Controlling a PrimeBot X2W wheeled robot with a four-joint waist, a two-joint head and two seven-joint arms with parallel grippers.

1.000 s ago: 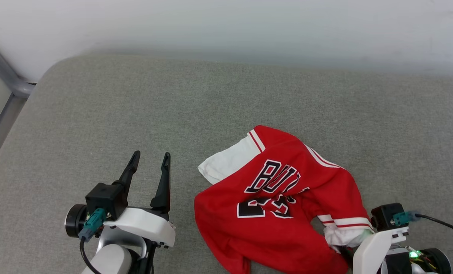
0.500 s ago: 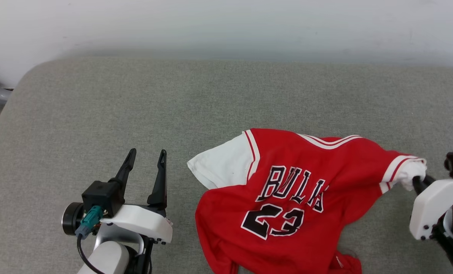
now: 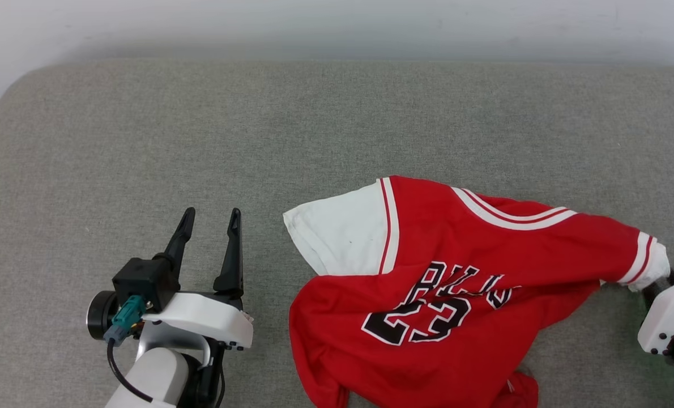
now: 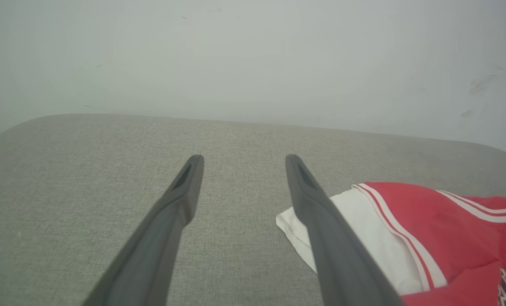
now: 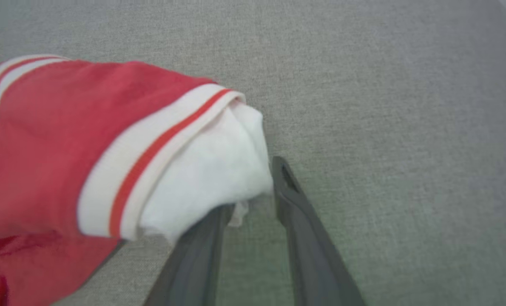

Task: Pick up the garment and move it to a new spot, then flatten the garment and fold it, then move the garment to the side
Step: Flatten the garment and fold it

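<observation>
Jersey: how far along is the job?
Done: little. The jersey lies front up on the pad, partly spread, its hem rumpled. In hand: one sleeve is bunched at the right pincer tips, with the cloth drawn out toward it; whether it grips is unclear. The left pincer hangs open, apart from the other sleeve. Left: flattening, folding, moving aside.

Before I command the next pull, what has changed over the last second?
The right gripper has dragged the garment by its white sleeve toward the robot's right, spreading the crumpled front flatter; whether it still grips is unclear. The head camera shifted too. The left gripper stayed open and empty beside the garment.
</observation>
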